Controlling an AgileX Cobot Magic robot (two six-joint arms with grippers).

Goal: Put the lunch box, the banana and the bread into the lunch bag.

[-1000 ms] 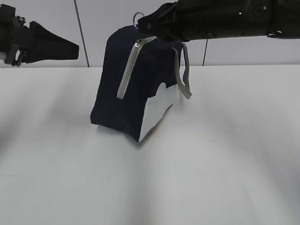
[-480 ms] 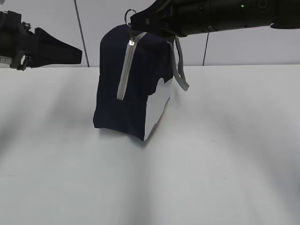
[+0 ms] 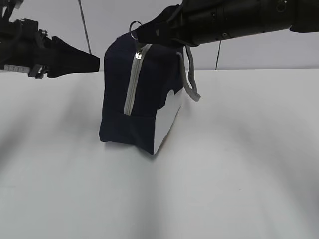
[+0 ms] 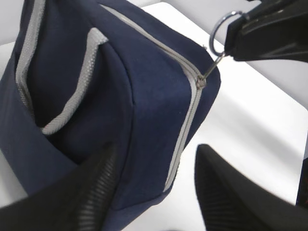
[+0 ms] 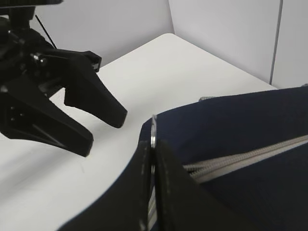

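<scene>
The lunch bag stands upright on the white table, at about 11 o'clock from the table's middle in the exterior view, its grey zipper closed down the near face. The right gripper reaches in from 2 o'clock and is clamped on the metal ring pull at the bag's top corner. The left gripper hangs at 9 o'clock from the bag, apart from it, jaws moderately spread and empty. A grey strap handle droops at 3 o'clock.
</scene>
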